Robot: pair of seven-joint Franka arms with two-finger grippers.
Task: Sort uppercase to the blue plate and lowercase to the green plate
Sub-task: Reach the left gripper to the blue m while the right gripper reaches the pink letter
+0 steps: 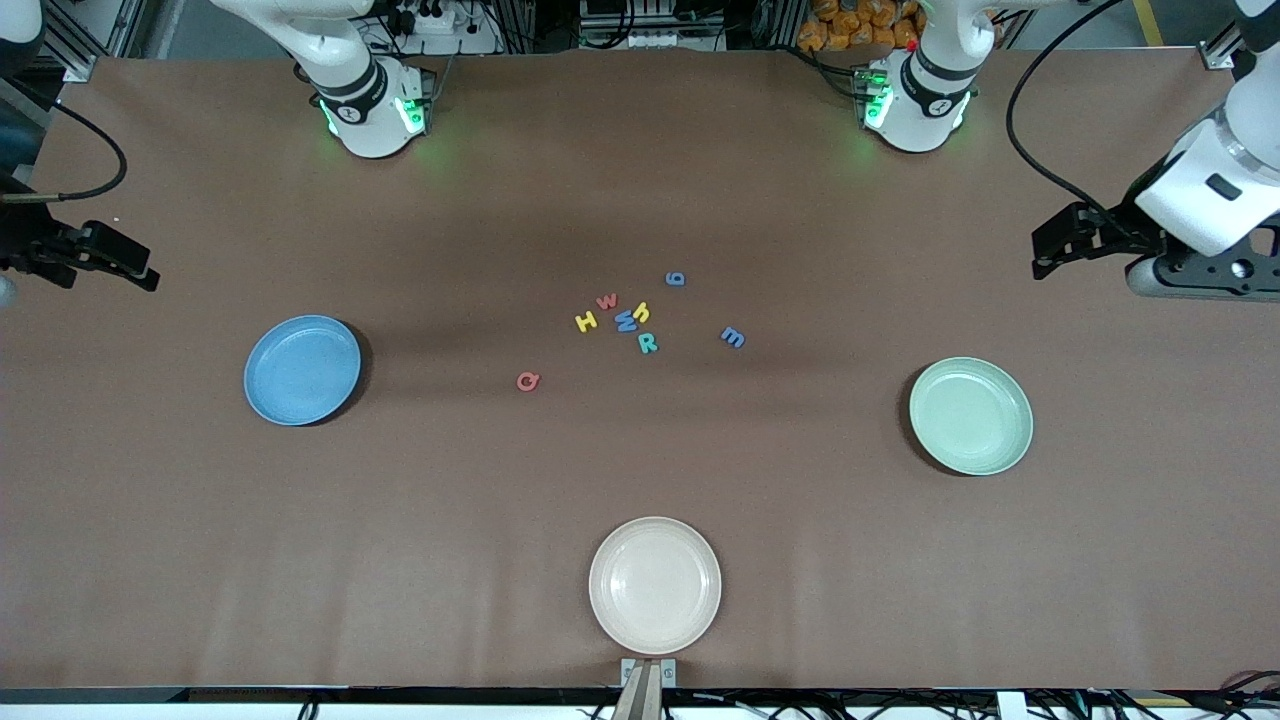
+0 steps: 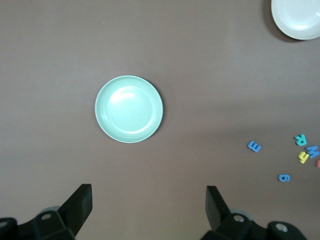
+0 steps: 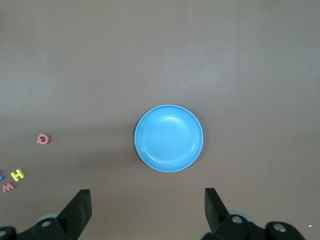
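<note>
Mid-table lies a loose cluster of letters: yellow H (image 1: 586, 321), red w (image 1: 607, 301), blue W (image 1: 626, 320), yellow h (image 1: 642, 311) and teal R (image 1: 648, 343). Blue g (image 1: 675, 278), blue m (image 1: 732, 337) and red Q (image 1: 528, 381) lie apart from it. The blue plate (image 1: 302, 370) sits toward the right arm's end and holds nothing. The green plate (image 1: 970, 415), also bare, sits toward the left arm's end. My left gripper (image 1: 1045, 255) hangs open high above the table by the green plate (image 2: 129, 109). My right gripper (image 1: 140, 268) hangs open above the table by the blue plate (image 3: 169, 138).
A cream-white plate (image 1: 655, 585) sits near the table's front edge, nearer the camera than the letters. Cables trail from both wrists at the table's ends. A small bracket (image 1: 648, 675) stands at the front edge.
</note>
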